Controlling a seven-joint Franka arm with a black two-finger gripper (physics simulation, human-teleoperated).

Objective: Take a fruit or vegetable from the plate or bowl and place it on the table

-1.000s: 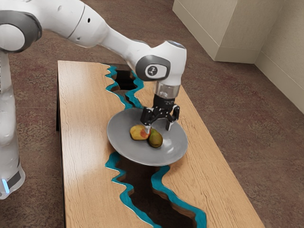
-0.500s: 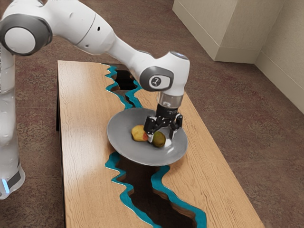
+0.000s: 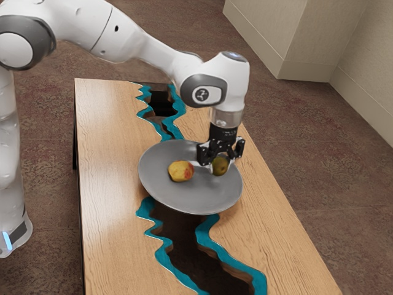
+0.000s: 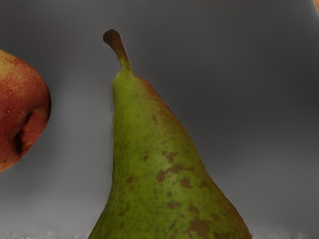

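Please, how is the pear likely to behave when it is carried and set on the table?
The pear should feel firm, as its visible outline shows no dents. It widens away from its stem, so the wide end is probably heavier and may tilt it. Its sides look rounded, so it could roll a little when released.

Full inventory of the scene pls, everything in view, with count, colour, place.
Pear: 1, green with brown spots, in the end effector's grip, over the plate
Apple-like fruit: 1, yellow and red, on the plate
Plate: 1, grey, on the table
Table: 1, light wood, under the plate
Channel: 2 visible stretches, dark with teal edges, in the tabletop
Floor: 1, mottled brown, around the table
Walls: count unclear, beige, exterior view's upper right
Arm: 1, white and grey, from exterior view's left
End effector: 1, black, over the plate
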